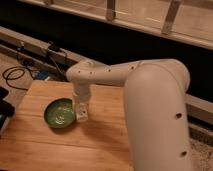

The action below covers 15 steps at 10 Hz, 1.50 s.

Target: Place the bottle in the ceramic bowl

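The green ceramic bowl point(59, 113) sits on the left part of the wooden table point(107, 137). My gripper point(81, 113) hangs below the big white arm, pointing down, just at the bowl's right rim. It is shut on the small white bottle point(82, 114), which hangs upright, its lower end well above the table beside the rim. The bottle is outside the bowl.
A dark object point(5, 112) juts in at the table's left edge. Black cables point(20, 75) and a blue item point(42, 76) lie on the floor behind the table. A dark wall and a railing run along the back.
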Available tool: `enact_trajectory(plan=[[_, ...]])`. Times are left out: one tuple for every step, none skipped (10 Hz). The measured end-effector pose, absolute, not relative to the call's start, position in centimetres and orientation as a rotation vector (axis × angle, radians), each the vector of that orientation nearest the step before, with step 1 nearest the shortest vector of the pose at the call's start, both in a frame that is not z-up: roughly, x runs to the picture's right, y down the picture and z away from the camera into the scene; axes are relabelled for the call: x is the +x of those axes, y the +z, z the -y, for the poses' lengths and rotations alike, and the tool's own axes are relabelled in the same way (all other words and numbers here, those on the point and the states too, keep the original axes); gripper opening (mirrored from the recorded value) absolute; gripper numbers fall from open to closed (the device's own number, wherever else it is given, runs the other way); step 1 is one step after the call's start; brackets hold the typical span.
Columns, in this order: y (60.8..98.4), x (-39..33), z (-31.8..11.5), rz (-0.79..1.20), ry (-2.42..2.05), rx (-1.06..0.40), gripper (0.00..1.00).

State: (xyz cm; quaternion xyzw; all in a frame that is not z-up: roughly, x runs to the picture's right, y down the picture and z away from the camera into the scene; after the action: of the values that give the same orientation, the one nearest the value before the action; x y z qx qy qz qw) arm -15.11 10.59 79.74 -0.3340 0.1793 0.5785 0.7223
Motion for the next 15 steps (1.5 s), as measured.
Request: enact_trajectory(plan=[[79.7, -16.9, -10.6, -0.378, 1.242, -0.754, 0.00], [79.5, -19.1, -11.0, -0.356, 1.195, -0.776, 0.00], [78.7, -21.9, -11.7, -0.326, 1.136, -0.801, 0.00], [78.0, -23.4, -12.3, -0.308, 1.100, -0.819, 0.00], [77.0, -25.2, -13.1, -0.291, 1.056, -0.837, 0.04], [76.5, -26.0, -13.5, -0.287, 1.040, -0.844, 0.04], [76.6, -25.8, -13.4, -0.289, 1.042, -0.841, 0.01], [76.7, -25.5, -13.4, -0.295, 1.044, -0.840, 0.00], [76.7, -25.7, -13.5, -0.294, 1.041, -0.840, 0.07], [76.6, -25.7, -13.4, -0.291, 1.041, -0.842, 0.14], [76.7, -25.5, -13.4, -0.294, 1.044, -0.840, 0.22], [76.7, -25.4, -13.4, -0.294, 1.046, -0.840, 0.32], [76.7, -25.6, -13.4, -0.293, 1.043, -0.840, 0.44], [76.7, -25.6, -13.4, -0.293, 1.044, -0.840, 0.54], [76.7, -25.5, -13.4, -0.294, 1.045, -0.840, 0.62]])
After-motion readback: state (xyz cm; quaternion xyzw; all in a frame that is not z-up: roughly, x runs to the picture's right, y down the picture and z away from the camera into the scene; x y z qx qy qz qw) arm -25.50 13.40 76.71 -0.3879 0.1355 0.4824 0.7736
